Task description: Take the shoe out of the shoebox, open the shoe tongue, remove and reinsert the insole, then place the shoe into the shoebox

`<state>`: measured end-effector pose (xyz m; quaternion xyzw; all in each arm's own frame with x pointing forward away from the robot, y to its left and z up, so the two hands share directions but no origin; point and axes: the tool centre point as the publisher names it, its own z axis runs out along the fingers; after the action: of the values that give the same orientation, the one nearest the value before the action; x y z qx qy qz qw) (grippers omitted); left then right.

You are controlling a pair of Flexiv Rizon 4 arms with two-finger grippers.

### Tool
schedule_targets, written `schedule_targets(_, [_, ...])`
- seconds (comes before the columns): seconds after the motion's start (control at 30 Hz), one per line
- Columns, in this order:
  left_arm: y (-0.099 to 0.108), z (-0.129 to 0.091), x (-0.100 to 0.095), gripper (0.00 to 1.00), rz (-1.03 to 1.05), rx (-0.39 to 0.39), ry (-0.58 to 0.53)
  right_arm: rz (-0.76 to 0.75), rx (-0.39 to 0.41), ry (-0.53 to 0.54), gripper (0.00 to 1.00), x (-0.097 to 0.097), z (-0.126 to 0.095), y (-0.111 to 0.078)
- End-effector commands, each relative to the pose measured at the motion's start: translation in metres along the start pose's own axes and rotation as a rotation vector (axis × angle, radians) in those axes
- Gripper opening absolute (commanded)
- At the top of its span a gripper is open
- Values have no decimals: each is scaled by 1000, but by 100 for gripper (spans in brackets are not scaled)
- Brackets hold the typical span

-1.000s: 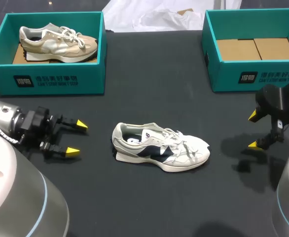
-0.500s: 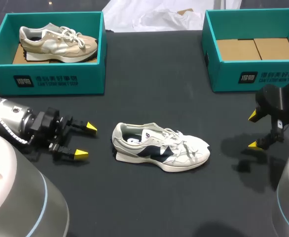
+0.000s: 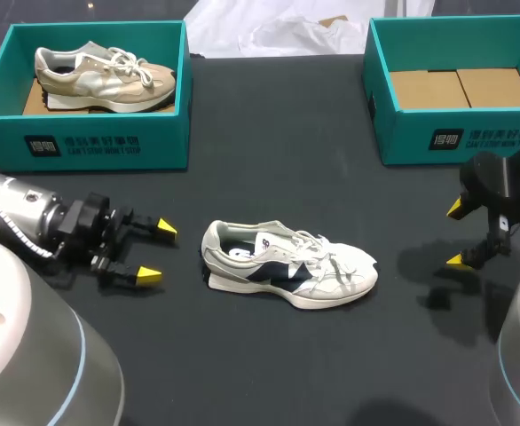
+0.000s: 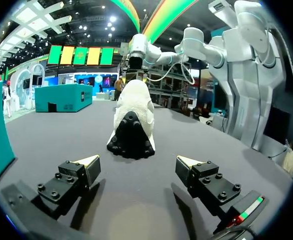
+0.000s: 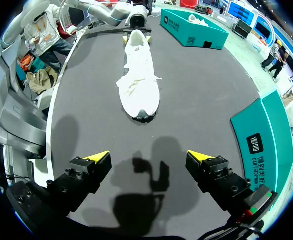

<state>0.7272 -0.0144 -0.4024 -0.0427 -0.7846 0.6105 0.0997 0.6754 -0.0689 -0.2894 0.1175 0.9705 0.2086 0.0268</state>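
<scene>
— Since a second earlier, left gripper (image 3: 158, 252) had edged toward the heel of the shoe (image 3: 288, 264), fingers spread; right gripper (image 3: 455, 234) stayed spread, well beyond the toe.
— And the shoe?
— On the bench (image 3: 269, 177), out of the empty shoebox (image 3: 402, 133). Left wrist: heel just ahead, untouched. Right wrist: toe ahead, well apart.
— Step?
— Likely reaching for the shoe; next needed a hold on the heel.

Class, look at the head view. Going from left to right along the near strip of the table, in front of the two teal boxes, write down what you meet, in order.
left gripper → white and navy shoe → right gripper
</scene>
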Motion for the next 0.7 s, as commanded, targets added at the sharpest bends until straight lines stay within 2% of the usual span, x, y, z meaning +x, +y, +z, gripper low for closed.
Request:
schedule_targets(0.03, [0,7,6,100,-14,16,-17,-1,0,-3,100,2,0,-1])
schedule_targets(0.2, [-2,16,8,100,-11,-14,-21,-1,0,-3,100,2,0,-1])
schedule_targets(0.7, [-5,35,2,100,-25,-16,4,-1,0,-3,100,2,0,-1])
